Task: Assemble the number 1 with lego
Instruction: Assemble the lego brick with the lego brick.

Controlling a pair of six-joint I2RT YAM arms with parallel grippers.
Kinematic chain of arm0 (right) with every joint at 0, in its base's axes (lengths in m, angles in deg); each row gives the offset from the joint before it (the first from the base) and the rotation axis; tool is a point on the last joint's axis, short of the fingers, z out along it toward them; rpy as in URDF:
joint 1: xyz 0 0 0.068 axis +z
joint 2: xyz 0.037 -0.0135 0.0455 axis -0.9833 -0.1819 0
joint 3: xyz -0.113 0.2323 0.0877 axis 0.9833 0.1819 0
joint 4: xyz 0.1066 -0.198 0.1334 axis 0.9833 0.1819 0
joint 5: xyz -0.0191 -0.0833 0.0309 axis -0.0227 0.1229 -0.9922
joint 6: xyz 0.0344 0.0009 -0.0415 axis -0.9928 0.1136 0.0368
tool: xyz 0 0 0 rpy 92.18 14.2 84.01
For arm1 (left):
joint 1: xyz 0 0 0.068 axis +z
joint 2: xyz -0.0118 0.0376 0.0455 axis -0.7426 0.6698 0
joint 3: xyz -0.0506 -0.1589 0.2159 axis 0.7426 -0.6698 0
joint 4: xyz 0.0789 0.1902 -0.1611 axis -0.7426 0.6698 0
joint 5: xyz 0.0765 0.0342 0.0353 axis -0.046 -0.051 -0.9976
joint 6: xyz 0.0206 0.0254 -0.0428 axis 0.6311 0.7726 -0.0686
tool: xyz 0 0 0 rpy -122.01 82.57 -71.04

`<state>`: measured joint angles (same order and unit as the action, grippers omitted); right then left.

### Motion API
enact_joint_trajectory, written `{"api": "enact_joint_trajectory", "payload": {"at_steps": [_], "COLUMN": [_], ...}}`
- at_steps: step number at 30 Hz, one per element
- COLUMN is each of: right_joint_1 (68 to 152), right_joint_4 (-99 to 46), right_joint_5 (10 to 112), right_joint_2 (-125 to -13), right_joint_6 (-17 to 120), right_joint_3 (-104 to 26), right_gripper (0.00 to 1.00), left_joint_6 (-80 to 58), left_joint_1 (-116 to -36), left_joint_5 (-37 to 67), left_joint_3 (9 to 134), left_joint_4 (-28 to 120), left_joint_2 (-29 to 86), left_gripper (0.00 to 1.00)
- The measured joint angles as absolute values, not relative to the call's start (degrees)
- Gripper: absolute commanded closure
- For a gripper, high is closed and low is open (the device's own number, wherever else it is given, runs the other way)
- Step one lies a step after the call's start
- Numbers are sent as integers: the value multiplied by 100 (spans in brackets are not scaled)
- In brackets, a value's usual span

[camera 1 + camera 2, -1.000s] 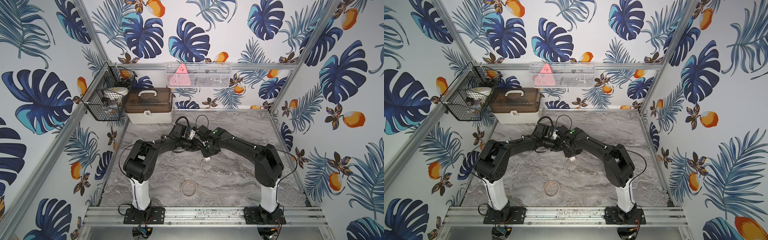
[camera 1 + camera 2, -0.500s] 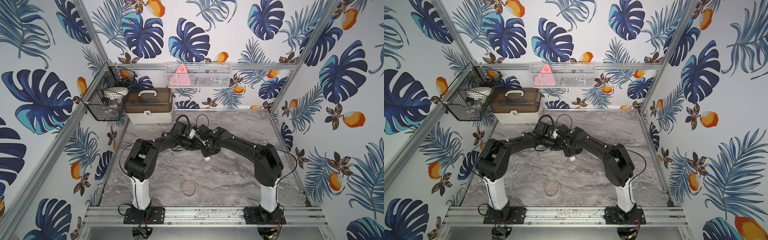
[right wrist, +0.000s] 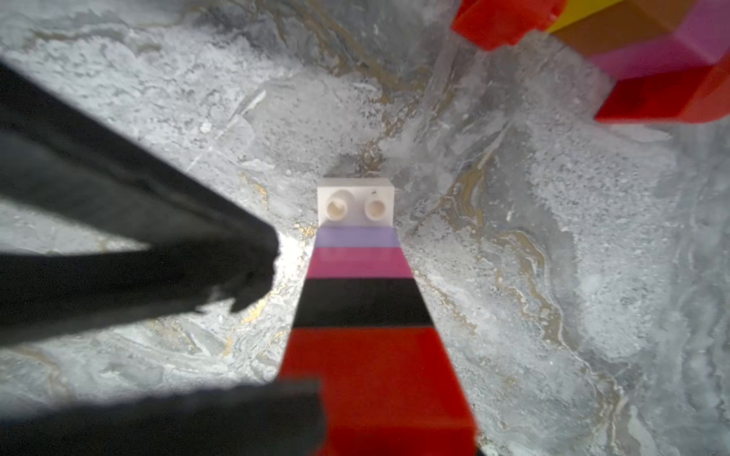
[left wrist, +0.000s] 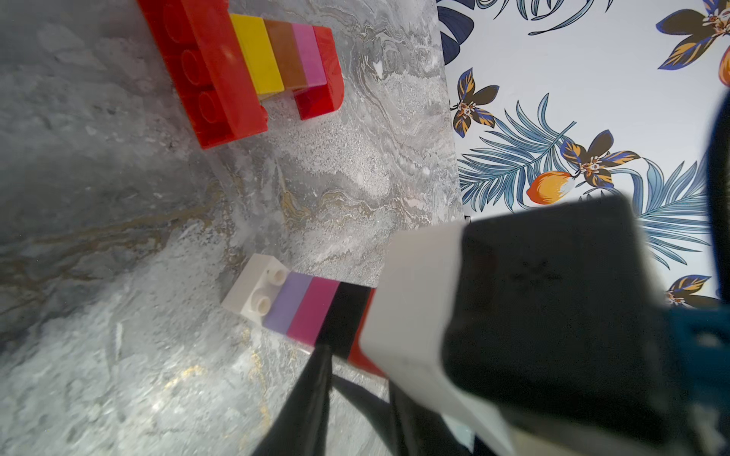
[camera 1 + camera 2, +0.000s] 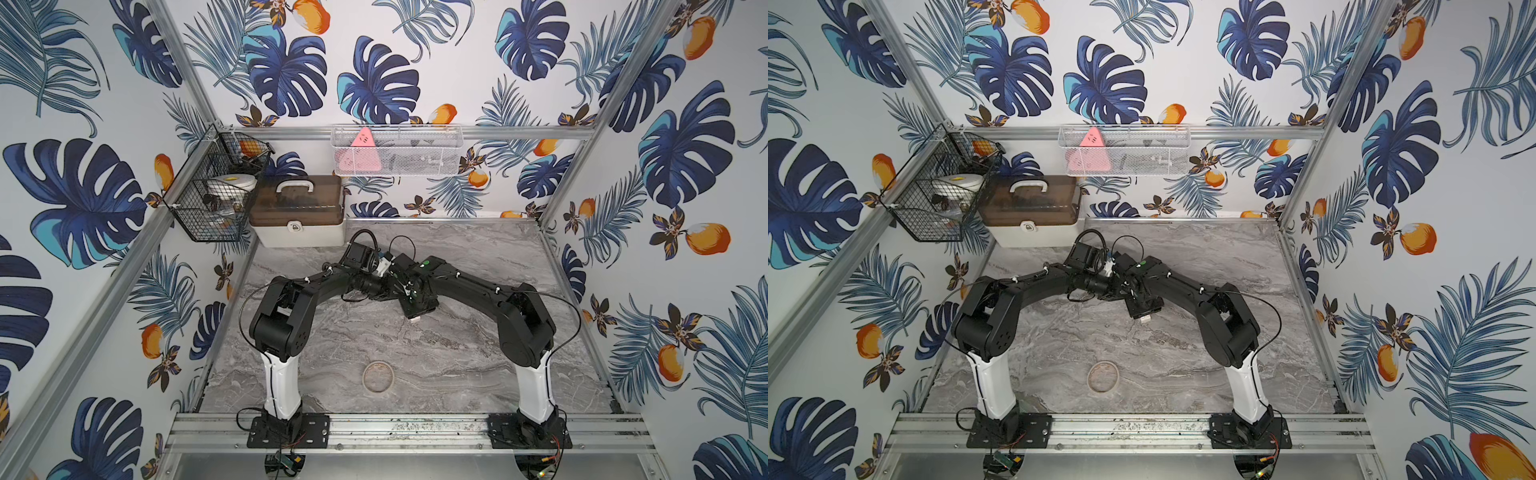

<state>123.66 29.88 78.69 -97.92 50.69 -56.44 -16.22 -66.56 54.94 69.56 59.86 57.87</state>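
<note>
Lego stack (image 3: 357, 276), white to red, beside left tool (image 3: 253, 268) and right tool (image 5: 413, 309); cannot tell either's grip.

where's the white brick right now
In a top view the white brick peeks out from under the right arm near the marble table's middle; it ends a stack lying there, touching the lilac brick.

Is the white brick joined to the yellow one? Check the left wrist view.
No: the white brick ends the lilac-pink-black strip, while the yellow brick sits in a separate stack across the table.
</note>
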Motion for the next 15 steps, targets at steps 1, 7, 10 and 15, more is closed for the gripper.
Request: {"api": "enact_joint_trajectory", "payload": {"at_steps": [1, 7, 10, 15], "right_joint_1": [12366, 12364, 12366, 12366], "right_joint_4": [2991, 2984, 2969, 2982], "right_joint_5": [7816, 7814, 7829, 7958], "right_joint_2": [-9792, -9593, -9349, -8896], "right_joint_6": [5049, 5008, 5001, 4973], "right_joint_3": [-5640, -5670, -5753, -5782], "right_gripper": [48, 39, 37, 34], "left_joint_6": [-1611, -1609, -1609, -1613], "left_joint_1": [-6656, -6656, -6656, -6654], "left_joint_5": [5483, 5419, 5398, 5376], "left_joint_3": [6956, 6945, 6921, 6868], "left_joint_4": [6000, 6041, 6045, 6041], "left_joint_2": [5774, 5717, 5691, 5637], "left_gripper": [70, 68, 67, 66]}}
